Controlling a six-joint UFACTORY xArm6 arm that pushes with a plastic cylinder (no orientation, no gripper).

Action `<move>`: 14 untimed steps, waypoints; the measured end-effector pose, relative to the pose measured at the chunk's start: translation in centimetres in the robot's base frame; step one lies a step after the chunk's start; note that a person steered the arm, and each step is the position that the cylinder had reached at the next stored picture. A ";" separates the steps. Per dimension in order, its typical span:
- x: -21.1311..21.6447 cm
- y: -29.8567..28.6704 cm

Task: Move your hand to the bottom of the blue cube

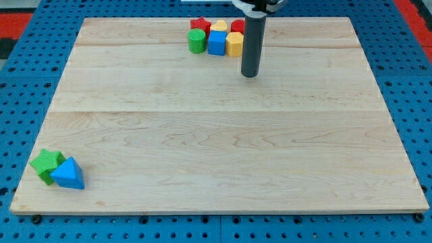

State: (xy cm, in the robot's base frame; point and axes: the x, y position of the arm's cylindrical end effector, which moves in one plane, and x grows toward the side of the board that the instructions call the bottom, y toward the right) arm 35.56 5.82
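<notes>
The blue cube (216, 42) sits in the cluster near the board's top edge, between the green cylinder (196, 42) and the yellow block (234, 44). The arm's tip (250, 74) stands lower and to the view's right of it, touching no block; the arm has only a rod and holds nothing. It likely must go left, to just under the cube's bottom side.

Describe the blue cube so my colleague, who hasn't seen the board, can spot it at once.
Look at the wooden board and find the cluster of blocks at the view's top edge. The blue cube sits in the cluster's front row, between a green cylinder and a yellow block. It is the cluster's only blue piece; my tip is below and right of it.
</notes>
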 end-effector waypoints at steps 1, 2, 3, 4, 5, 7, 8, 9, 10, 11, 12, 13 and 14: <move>0.1 -0.2; 0.1 -0.3; 0.1 -0.3; 0.1 -0.3; 0.1 -0.3; -1.3 -0.4; -1.6 -0.4; -2.1 -1.2; -2.3 -2.4; -2.4 -3.9; -2.6 -5.4; -2.6 -6.0; -2.6 -5.7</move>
State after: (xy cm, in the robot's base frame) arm 32.96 0.16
